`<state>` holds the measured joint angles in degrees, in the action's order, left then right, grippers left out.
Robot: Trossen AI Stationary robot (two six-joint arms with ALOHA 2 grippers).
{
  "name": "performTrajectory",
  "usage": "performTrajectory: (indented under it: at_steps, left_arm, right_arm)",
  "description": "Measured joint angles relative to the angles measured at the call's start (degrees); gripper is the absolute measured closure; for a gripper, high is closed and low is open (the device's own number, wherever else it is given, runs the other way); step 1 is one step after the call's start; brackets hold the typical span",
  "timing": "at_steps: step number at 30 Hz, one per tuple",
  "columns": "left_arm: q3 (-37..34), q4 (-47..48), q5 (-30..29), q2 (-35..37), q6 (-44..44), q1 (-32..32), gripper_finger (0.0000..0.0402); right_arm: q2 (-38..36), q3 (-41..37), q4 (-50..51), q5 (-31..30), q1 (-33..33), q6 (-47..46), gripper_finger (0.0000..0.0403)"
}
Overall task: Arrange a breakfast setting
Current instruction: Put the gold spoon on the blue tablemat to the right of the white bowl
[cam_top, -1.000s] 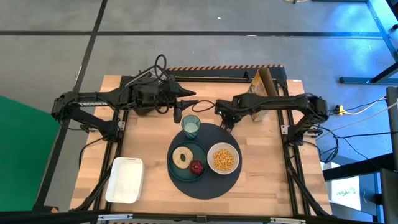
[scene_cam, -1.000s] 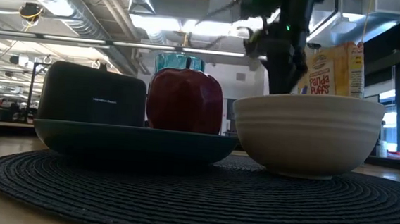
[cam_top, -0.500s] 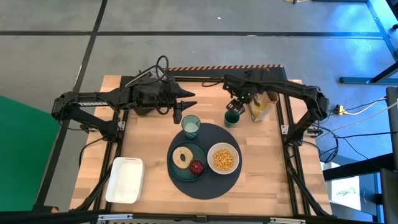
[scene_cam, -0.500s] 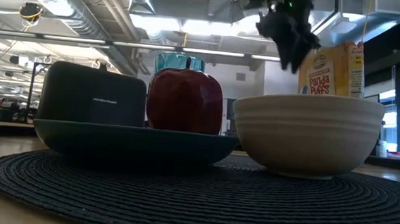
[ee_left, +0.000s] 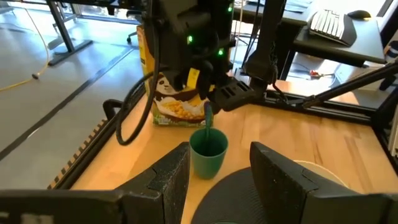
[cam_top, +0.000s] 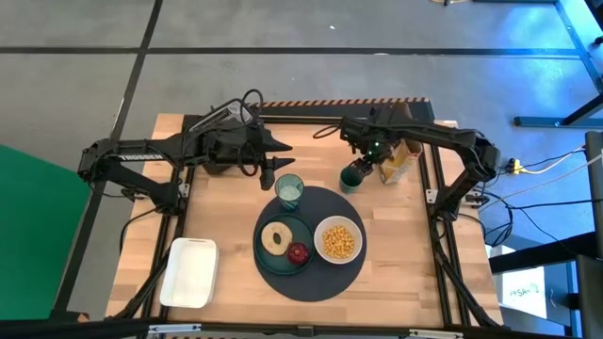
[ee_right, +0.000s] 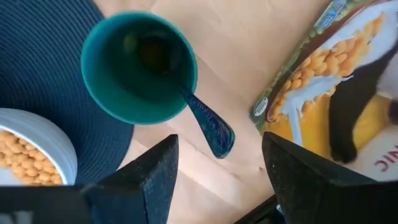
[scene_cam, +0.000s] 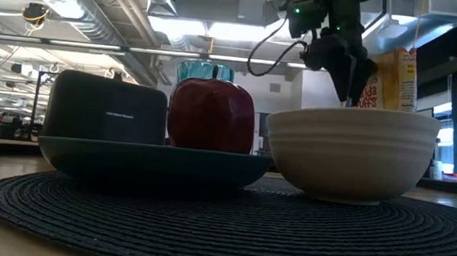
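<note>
The round dark-grey mat point(cam_top: 311, 273) carries the teal plate point(cam_top: 266, 252) with the tan bagel point(cam_top: 277, 235) and the dark-red fruit point(cam_top: 299, 252), the white bowl point(cam_top: 338, 241) of cereal, and the pale-teal tumbler point(cam_top: 289, 190). The small dark-green cup point(ee_right: 140, 68) stands by the mat's far right edge, and a blue spoon handle point(ee_right: 210, 129) leans out of it. The cereal box point(cam_top: 398, 158) stands beyond the cup. My right gripper point(ee_right: 217, 180) hangs open above the cup and touches nothing. My left gripper point(ee_left: 221, 174) is open and empty beside the tumbler.
The white tray point(cam_top: 190, 271) lies at the near left of the table. The black toaster point(scene_cam: 105, 107) shows behind the plate in the low view. Bare wood lies to the right of the mat and along the near edge.
My right gripper has gone up from the mat's far edge and back toward the table's far right. The green cup now shows standing by itself at that edge. The gripper has since come down a little over the cup.
</note>
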<state>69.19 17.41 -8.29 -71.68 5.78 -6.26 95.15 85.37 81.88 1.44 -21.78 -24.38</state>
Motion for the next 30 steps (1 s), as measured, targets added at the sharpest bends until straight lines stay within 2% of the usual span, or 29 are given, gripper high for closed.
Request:
performTrajectory:
  at_steps: [3,6,17,19,24,30]
  left_arm:
    - [0.0,0.0,-0.2,0.0,-0.2,0.0,0.024]
    - [0.0,0.0,-0.2,0.0,-0.3,0.0,0.024]
    - [0.0,0.1,-0.2,0.0,-0.4,0.0,0.024]
    - [0.0,0.1,-0.2,0.0,-0.4,0.0,0.024]
    - [0.0,0.1,-0.2,0.0,-0.3,0.0,0.024]
    - [0.0,0.0,-0.2,0.0,0.0,0.0,0.024]
  right_arm:
    - [0.0,-1.5,-2.6,0.8,0.0,-0.1,0.019]
    - [0.0,-2.4,-4.2,1.3,0.0,-0.7,0.0215]
    - [0.0,-2.6,-3.7,1.7,0.0,-0.7,0.0386]
    - [0.0,-2.5,-3.7,2.1,0.0,-0.7,0.0395]
    - [0.0,-2.4,-2.7,2.7,0.0,-0.7,0.0389]
    - [-0.8,2.4,1.3,2.5,0.0,-0.5,0.0398]
